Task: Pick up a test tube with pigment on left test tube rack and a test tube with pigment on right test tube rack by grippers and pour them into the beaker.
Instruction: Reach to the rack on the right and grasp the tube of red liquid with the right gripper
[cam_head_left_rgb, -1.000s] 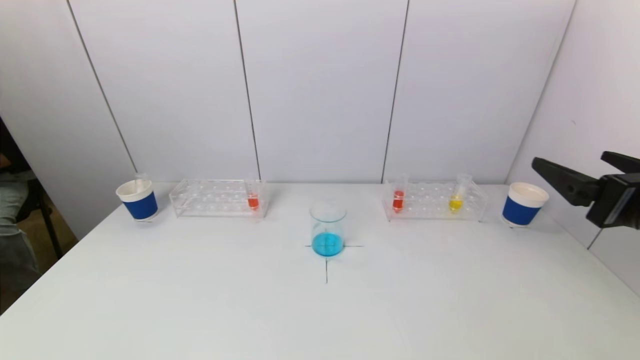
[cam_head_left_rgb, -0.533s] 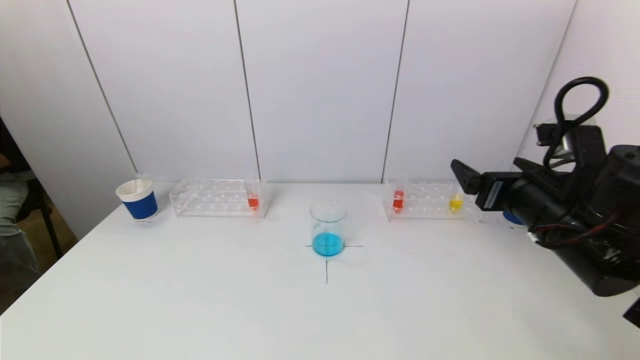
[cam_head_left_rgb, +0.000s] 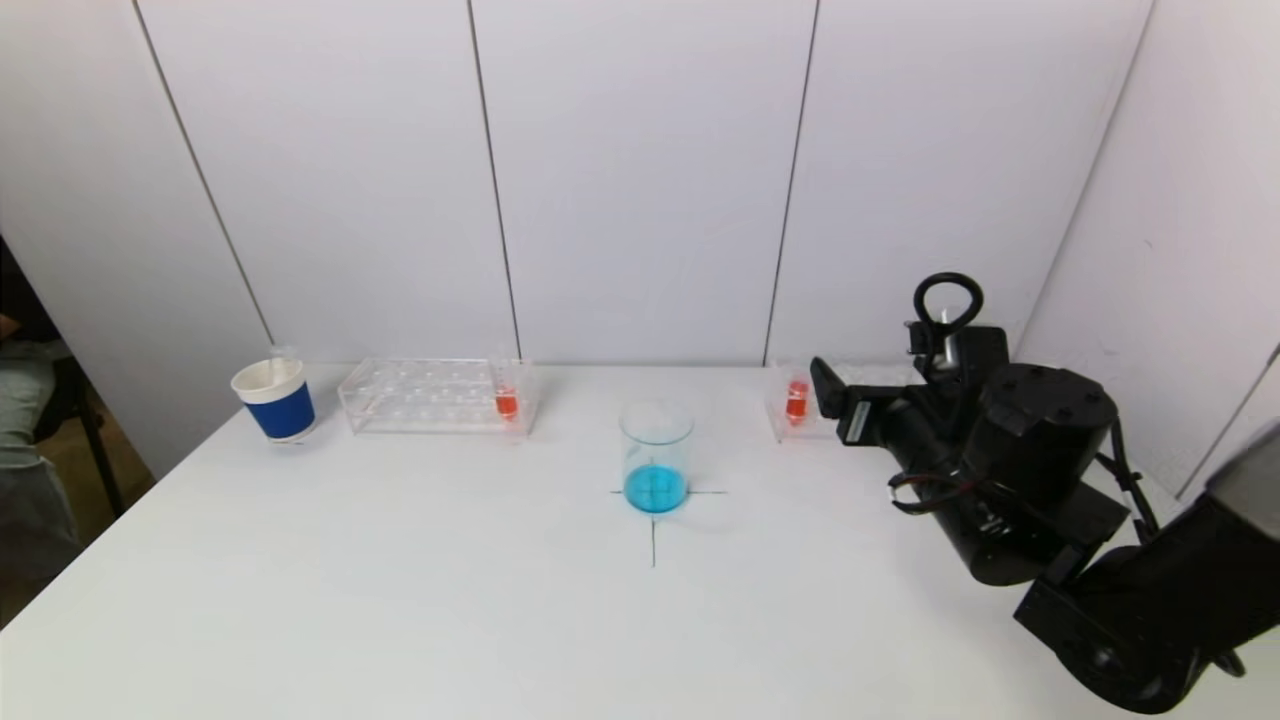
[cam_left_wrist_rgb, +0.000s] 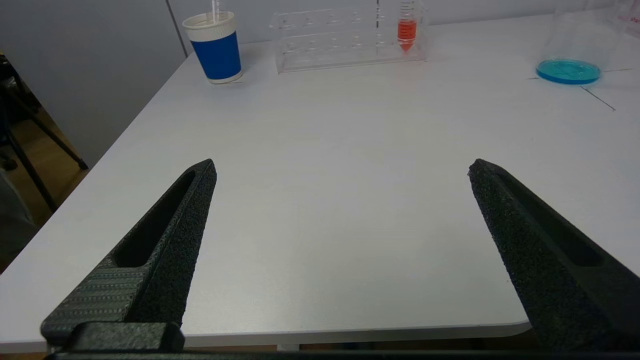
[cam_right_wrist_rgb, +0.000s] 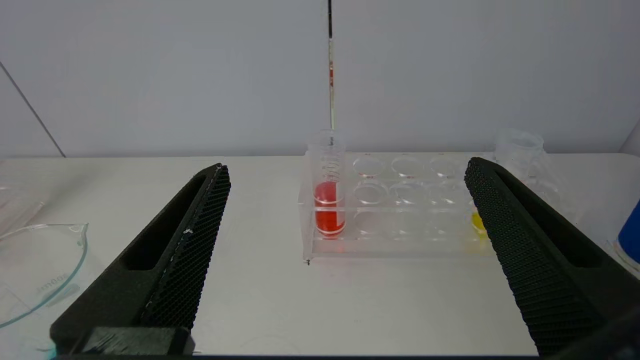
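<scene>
- In the head view the right gripper (cam_head_left_rgb: 828, 392) reaches in from the right and stands just in front of the right test tube rack (cam_head_left_rgb: 782, 415), covering most of it; only the rack's left end shows, with a red-pigment tube (cam_head_left_rgb: 797, 398) standing upright in it.
- The right wrist view opens up what the arm covers: the whole right rack (cam_right_wrist_rgb: 395, 247), the red tube (cam_right_wrist_rgb: 328, 200) in its left end, a yellow-pigment tube (cam_right_wrist_rgb: 478, 221) at its right end partly behind a finger, and rows of empty holes between them.
- That view also shows the right gripper's jaws spread wide, holding nothing, with the rack between and beyond them, apart from both fingers (cam_right_wrist_rgb: 185, 240).
- The left gripper (cam_left_wrist_rgb: 342, 170) is out of the head view. Its own wrist view shows its jaws spread wide and empty above the near left part of the white table (cam_left_wrist_rgb: 320, 210).
- The left test tube rack (cam_head_left_rgb: 435, 397) sits at the far left of the table with one orange-red tube (cam_head_left_rgb: 506, 400) in its right end; the left wrist view shows that tube (cam_left_wrist_rgb: 406, 30) upright.
- The beaker (cam_head_left_rgb: 655, 457), with blue liquid in its bottom, stands on a cross mark at the table's centre, between the two racks and nearer than them.
- A blue paper cup (cam_head_left_rgb: 275, 400) stands left of the left rack. The right wrist view catches the edge of another blue cup (cam_right_wrist_rgb: 631, 230) right of the right rack, hidden in the head view.
</scene>
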